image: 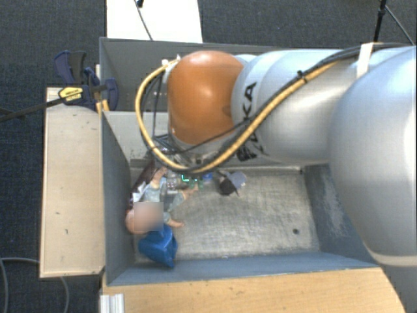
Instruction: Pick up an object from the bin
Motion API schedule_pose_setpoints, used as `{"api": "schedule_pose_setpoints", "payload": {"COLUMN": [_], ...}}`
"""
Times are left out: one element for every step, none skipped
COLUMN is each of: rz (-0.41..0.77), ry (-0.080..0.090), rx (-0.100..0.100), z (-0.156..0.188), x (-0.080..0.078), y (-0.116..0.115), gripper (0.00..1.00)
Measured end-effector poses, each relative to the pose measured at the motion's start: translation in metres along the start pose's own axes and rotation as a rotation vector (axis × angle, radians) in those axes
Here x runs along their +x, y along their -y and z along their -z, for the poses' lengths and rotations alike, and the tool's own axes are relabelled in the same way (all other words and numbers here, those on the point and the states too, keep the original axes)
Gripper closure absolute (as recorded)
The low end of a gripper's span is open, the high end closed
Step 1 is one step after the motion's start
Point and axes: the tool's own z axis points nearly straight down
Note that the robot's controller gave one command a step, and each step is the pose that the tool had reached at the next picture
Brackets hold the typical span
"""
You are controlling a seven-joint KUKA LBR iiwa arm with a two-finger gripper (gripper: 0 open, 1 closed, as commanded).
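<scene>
The arm [313, 103] reaches across the bin [117, 194] from the right. Its orange cover [199, 96] and looped cables [146, 90] stand over the bin's far left part. Below the cover the gripper [174, 182] sits low by the left wall, over a small heap [151, 182] of mixed things, dark and pale, too tangled to tell apart. Whether the gripper is open or closed cannot be told, as the cover hides it from above.

On the near side of the heap lies a pale pink lump [144, 218]. Just beside it, in the near left corner, is a blue thing [158, 245]. A dark grey piece [228, 183] lies apart, right of the gripper, near the far wall.

The bin's floor [267, 214] is dull grey metal, scuffed and speckled. Dark carpet [39, 31] surrounds the bin
</scene>
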Motion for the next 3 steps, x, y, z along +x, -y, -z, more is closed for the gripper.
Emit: {"api": "schedule_pose_setpoints", "payload": {"rz": [-0.007,-0.008,-0.015], "ry": [0.009,0.009,0.001], "rx": [-0.002,-0.002,0.001], "z": [0.005,0.005,0.055], "x": [-0.003,-0.003,-0.002], "y": [0.002,0.002,0.003], "gripper": [1.0,1.0,1.0]}}
